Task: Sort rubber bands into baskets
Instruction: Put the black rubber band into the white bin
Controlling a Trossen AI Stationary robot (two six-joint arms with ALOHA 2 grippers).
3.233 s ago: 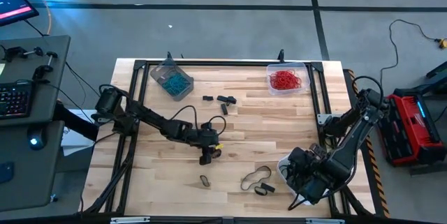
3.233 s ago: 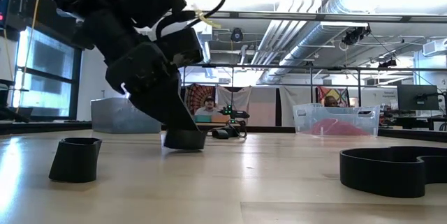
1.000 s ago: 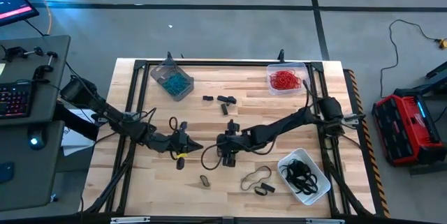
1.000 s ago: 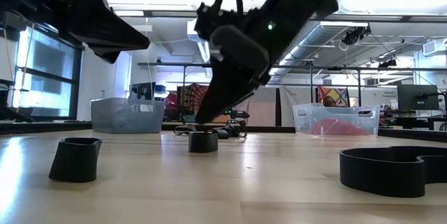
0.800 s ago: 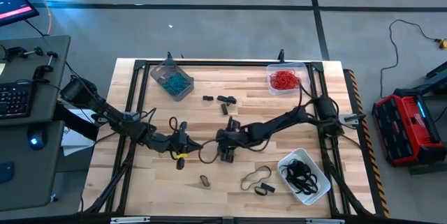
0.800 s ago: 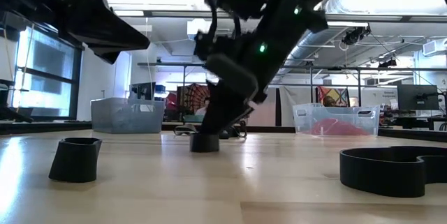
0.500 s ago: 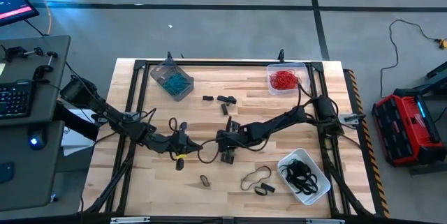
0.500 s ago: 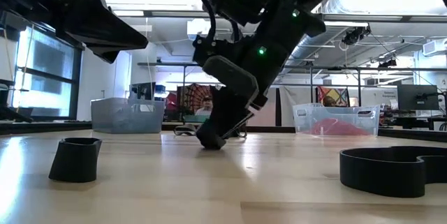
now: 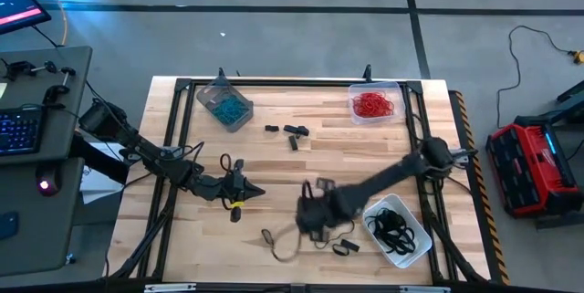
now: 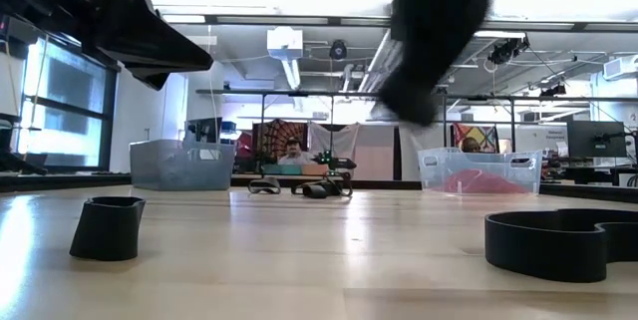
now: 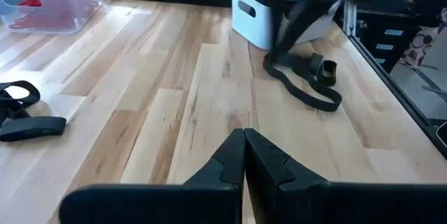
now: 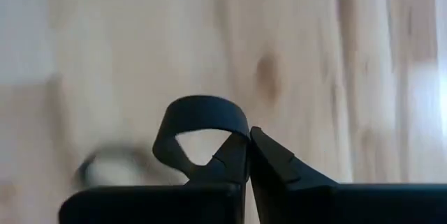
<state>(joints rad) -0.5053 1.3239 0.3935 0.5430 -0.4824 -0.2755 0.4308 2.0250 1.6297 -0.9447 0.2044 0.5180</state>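
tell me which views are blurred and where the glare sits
High view: right gripper smeared by motion. Low view: that arm is a dark blur, ceiling lights blown out. Right wrist view: table streaked, black band sharp. Left wrist view: left gripper crisp.

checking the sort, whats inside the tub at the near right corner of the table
The whitish tub holds a tangle of black rubber bands, no red or blue ones showing. The right arm's forearm passes just beyond its far-left corner, so anything lying there is in view.
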